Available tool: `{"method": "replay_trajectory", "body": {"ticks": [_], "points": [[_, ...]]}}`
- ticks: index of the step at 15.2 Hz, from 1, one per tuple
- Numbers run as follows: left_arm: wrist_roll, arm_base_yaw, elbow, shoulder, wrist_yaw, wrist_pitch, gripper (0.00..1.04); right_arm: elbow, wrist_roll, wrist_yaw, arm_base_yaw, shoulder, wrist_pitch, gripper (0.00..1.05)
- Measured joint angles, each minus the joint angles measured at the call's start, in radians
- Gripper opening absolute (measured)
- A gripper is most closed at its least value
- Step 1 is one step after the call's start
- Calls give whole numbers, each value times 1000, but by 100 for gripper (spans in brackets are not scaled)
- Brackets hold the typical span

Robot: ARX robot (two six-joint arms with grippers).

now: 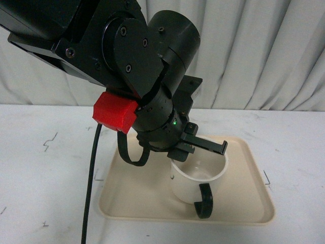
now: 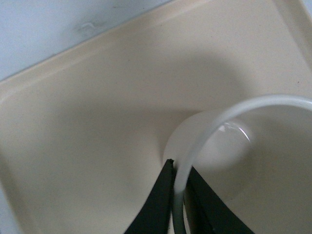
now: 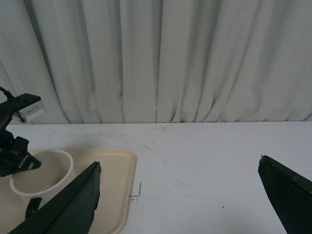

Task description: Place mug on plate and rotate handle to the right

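Observation:
The cream-white mug point(image 1: 195, 180) stands upright on the beige plate point(image 1: 132, 195), right of its middle. Its black handle point(image 1: 204, 200) points toward the front, toward me. My left gripper point(image 1: 190, 150) reaches down from above and is shut on the mug's far-left rim. In the left wrist view the two black fingers point(image 2: 158, 204) pinch the white rim point(image 2: 204, 134) over the plate point(image 2: 97, 107). My right gripper point(image 3: 178, 168) is open and empty, out to the right of the plate point(image 3: 117, 180); the mug point(image 3: 41, 175) shows at that view's left.
The plate lies on a white table point(image 1: 45, 168) with small black corner marks. A white curtain point(image 1: 254, 51) hangs behind. The left arm's black cable point(image 1: 90, 183) runs down over the table left of the plate.

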Motion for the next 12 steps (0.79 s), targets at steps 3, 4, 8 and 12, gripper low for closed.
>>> {"method": "replay_trajectory", "body": {"ticks": [3, 4, 8, 12], "points": [[0, 16, -35, -36, 15, 8, 40, 0, 0, 0, 0, 0, 0, 98], [0, 23, -60, -75, 28, 8, 50, 0, 0, 0, 0, 0, 0, 98], [28, 108, -264, -437, 69, 236, 91, 0, 0, 0, 0, 0, 0, 98], [40, 130, -603, -601, -303, 864, 73, 0, 0, 0, 0, 0, -2, 98]]}}
